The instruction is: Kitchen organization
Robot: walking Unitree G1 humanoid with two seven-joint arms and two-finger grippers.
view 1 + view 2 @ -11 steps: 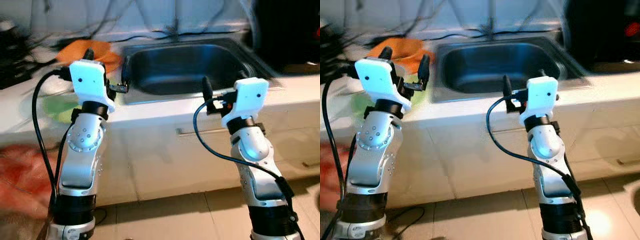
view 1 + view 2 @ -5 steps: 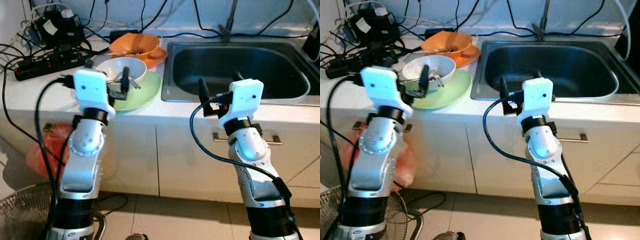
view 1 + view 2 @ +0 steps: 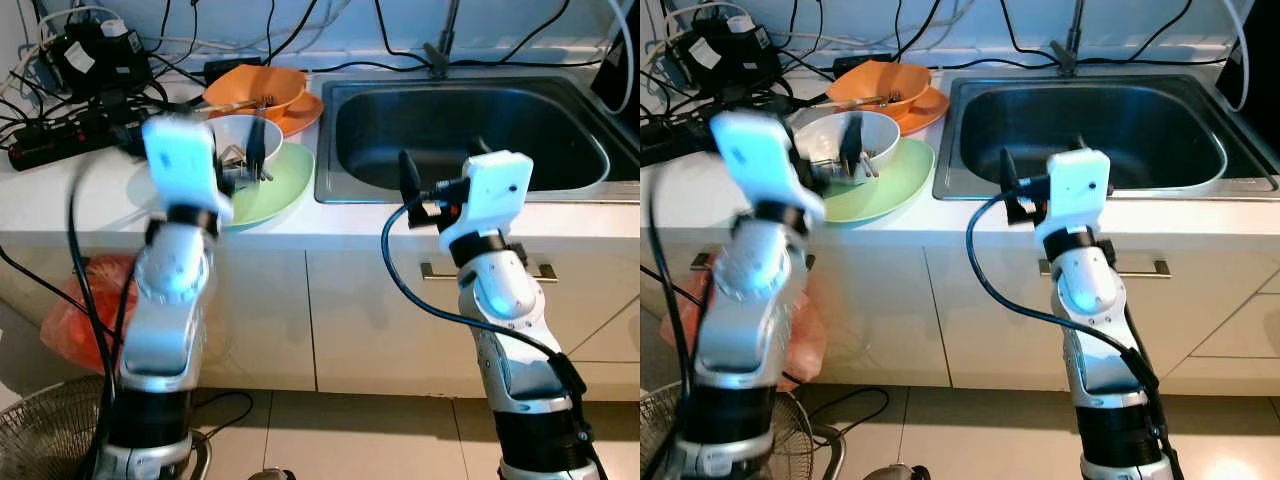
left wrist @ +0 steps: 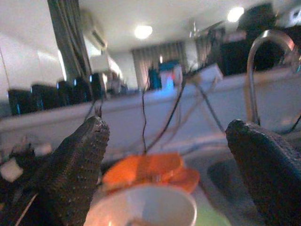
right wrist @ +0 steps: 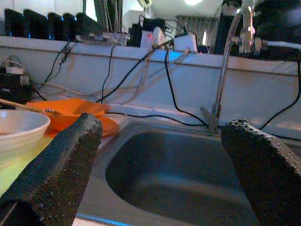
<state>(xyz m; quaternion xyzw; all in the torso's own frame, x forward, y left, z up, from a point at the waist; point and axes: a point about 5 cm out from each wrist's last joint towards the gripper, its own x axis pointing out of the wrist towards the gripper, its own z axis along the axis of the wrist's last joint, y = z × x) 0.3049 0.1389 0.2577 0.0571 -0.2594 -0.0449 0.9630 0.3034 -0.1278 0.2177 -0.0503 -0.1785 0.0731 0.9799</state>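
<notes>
A white bowl (image 3: 238, 135) with utensils in it sits on a green plate (image 3: 275, 185) on the white counter (image 3: 60, 195), left of the steel sink (image 3: 470, 130). Behind it an orange bowl (image 3: 255, 88) rests on an orange plate (image 3: 305, 108). My left gripper (image 3: 225, 150) hovers open well above the counter just in front of the white bowl (image 4: 141, 207), its arm blurred. My right gripper (image 3: 440, 165) is open in front of the sink's (image 5: 174, 174) near rim, holding nothing. Neither gripper touches a dish.
A power strip and tangled cables (image 3: 70, 120) crowd the counter's back left. A faucet (image 3: 440, 50) stands behind the sink. Cupboard doors with a handle (image 3: 480, 270) are below. An orange-red bag (image 3: 75, 310) hangs from a cupboard handle and a wire fan grille (image 3: 40, 430) lies on the floor at left.
The camera has swung and steadied, bringing the dishes into view. My left arm is blurred and has shifted slightly toward the white bowl. Both grippers stay open.
</notes>
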